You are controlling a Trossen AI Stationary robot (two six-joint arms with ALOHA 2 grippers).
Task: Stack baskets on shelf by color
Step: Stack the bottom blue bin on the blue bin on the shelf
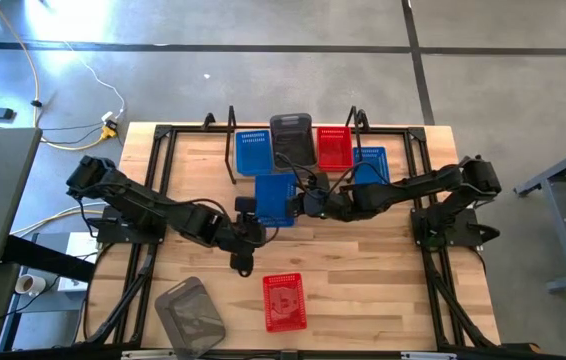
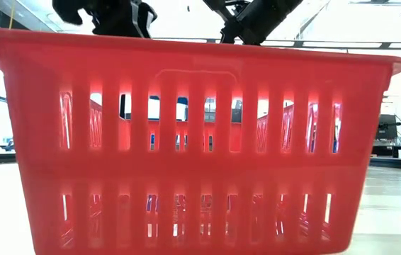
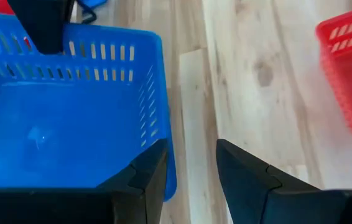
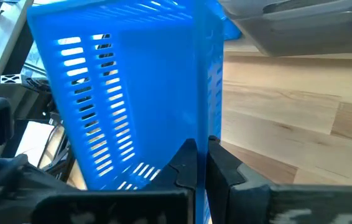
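High view: a blue basket (image 1: 275, 199) is held up over mid-table between both arms, just in front of the shelf (image 1: 293, 135), which is carrying a blue basket (image 1: 253, 151), a grey basket (image 1: 290, 139) and a red basket (image 1: 334, 147). Another blue basket (image 1: 371, 162) is lying beside the right arm. A red basket (image 1: 284, 301) and a grey basket (image 1: 189, 312) are sitting near the front edge.

Low view: the front red basket (image 2: 186, 142) is filling the frame, empty.

Left wrist view: the left gripper (image 3: 191, 168) is standing apart, straddling the empty basket's wall (image 3: 160, 112).

Right wrist view: the right gripper (image 4: 202, 163) is pinching together on the blue basket's wall (image 4: 132, 93).
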